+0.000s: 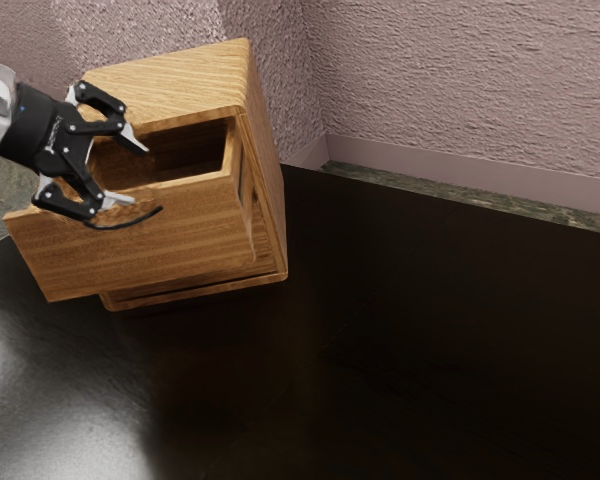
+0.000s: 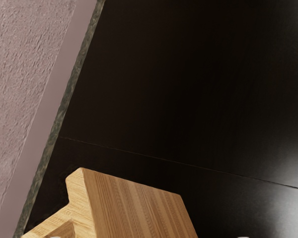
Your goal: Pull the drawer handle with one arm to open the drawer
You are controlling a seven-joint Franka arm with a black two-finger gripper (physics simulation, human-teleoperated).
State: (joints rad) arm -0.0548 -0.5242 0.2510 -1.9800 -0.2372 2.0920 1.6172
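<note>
A light wooden cabinet (image 1: pixel 185 80) stands on the dark floor at the exterior view's upper left. Its upper drawer (image 1: pixel 140 250) is slid well out of the body, and the hollow inside shows from above. A thin black curved handle (image 1: pixel 130 217) runs along the top of the drawer front. My black gripper (image 1: pixel 123 170) hovers over the drawer's front edge with its fingers spread wide. The lower fingertip (image 1: pixel 118 200) is just above the handle, and nothing is clamped between the two. In the wrist view a wooden corner of the cabinet (image 2: pixel 134 208) lies just under my hand.
The cabinet backs into a corner of rough pinkish walls (image 1: pixel 460 70) with a baseboard (image 1: pixel 480 175). Glossy dark floor (image 1: pixel 410 350) spreads to the exterior view's right and front. A lower drawer front (image 1: pixel 195 288) sits nearly flush beneath the pulled-out one.
</note>
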